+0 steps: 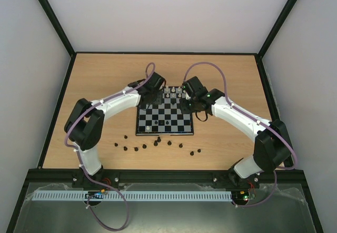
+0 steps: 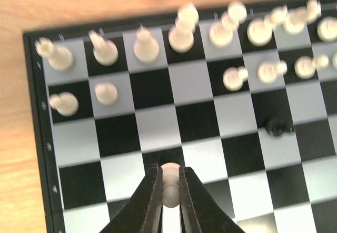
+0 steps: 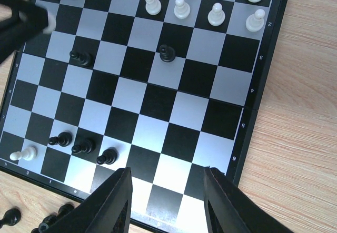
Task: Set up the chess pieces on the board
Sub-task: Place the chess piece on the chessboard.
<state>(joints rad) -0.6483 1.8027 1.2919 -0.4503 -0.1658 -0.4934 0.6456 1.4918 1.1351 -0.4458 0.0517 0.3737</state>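
White pawn [image 2: 170, 184] between left fingers [image 2: 148, 204] — bare squares around, board [image 2: 158, 128] edge leftward

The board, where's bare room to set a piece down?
Bare: the board's near right corner and most middle squares, between the white pieces at the far edge and three black pieces by the near left corner. Crowded: the far two rows, and loose black pieces before the board.

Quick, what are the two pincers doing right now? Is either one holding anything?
Left pincer: closed, holding a white piece.
Right pincer: open, holding nothing.
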